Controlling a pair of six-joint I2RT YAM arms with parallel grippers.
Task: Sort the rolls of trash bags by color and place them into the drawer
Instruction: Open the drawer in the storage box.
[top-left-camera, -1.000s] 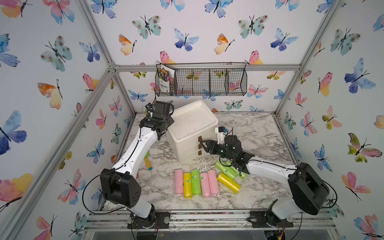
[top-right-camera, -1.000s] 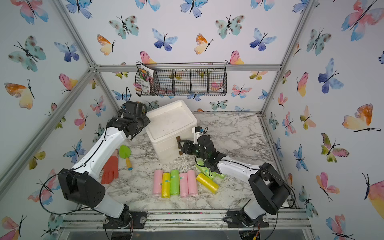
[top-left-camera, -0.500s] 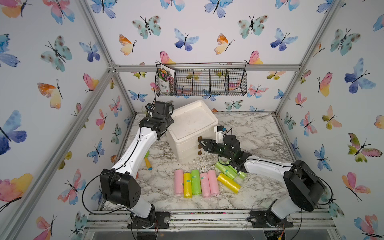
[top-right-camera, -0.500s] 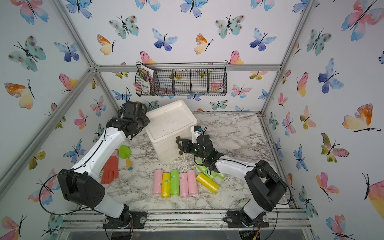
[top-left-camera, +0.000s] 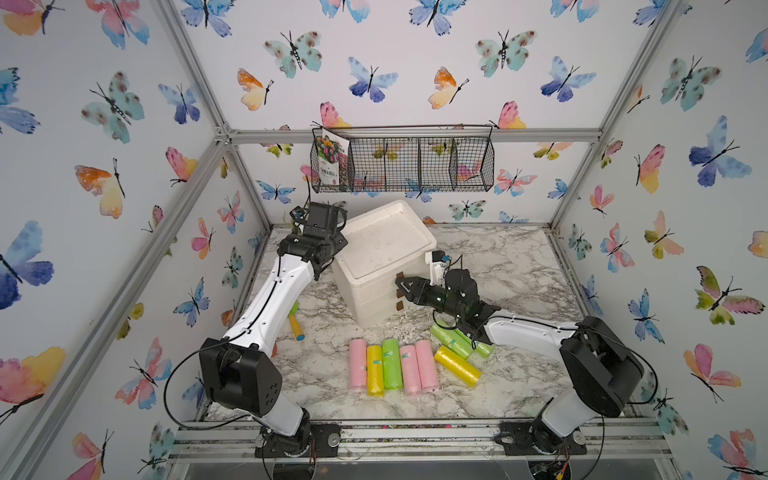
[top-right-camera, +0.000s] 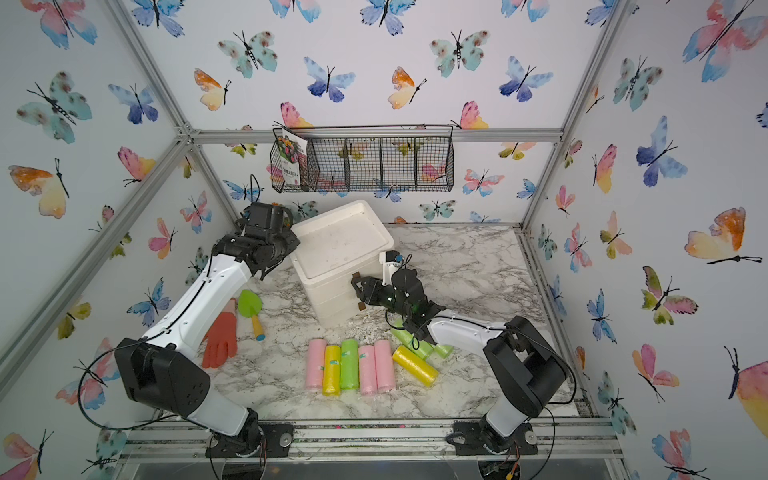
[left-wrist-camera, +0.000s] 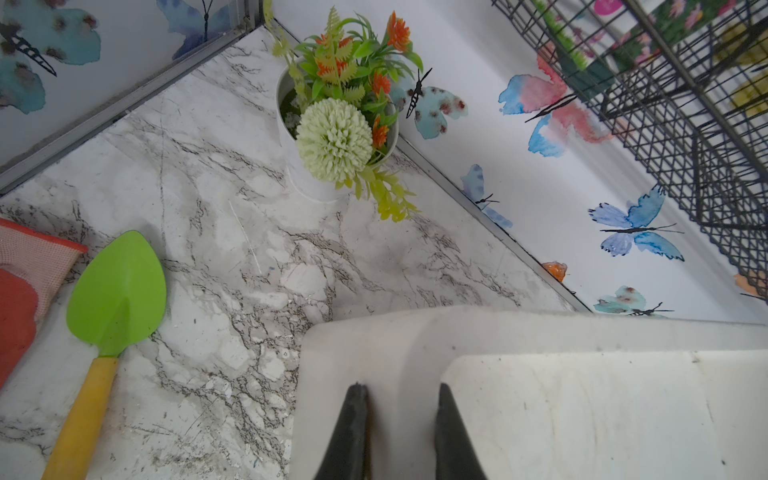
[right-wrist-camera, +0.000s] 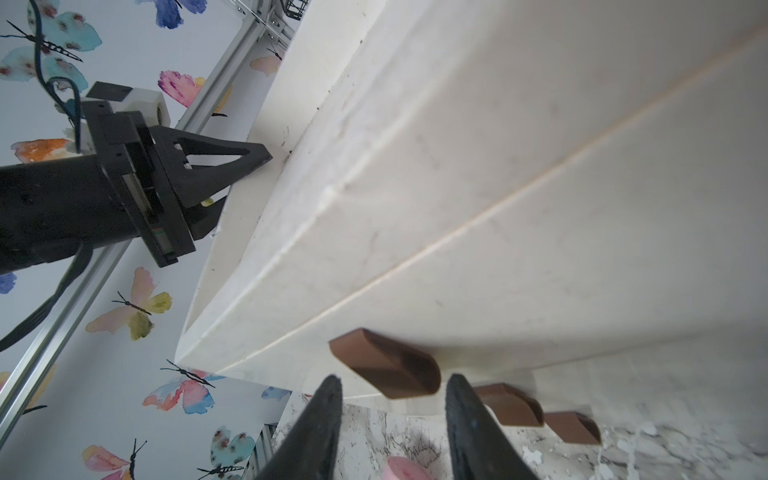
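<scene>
**Inspector:** Which step is judged to be in hand?

**Assessor:** The opening of the drawer. All three drawers of the drawer unit (top-left-camera: 374, 257) are seen shut, and no roll has been put away. The rolls of trash bags (top-left-camera: 392, 363) are lying on the marble tabletop (top-left-camera: 498, 266) in front of the unit. Five are side by side in mixed colours, with two green and one yellow just beside them.

**Inspector:** How are the grippers reported?

**Assessor:** The right gripper (right-wrist-camera: 393, 380) is found partly open with nothing gripped, and the top handle (right-wrist-camera: 386, 361) is seen just at its fingertips. The left gripper (left-wrist-camera: 400, 387) is closed upon the raised rim at the unit's top corner, and it is judged to be bracing the unit.

**Inspector:** What is called for next?

**Assessor:** The top handle is to be enclosed, clamped and drawn straight outward while the unit is held steady. A skewed pull could drag the unit toward the rolls.
</scene>
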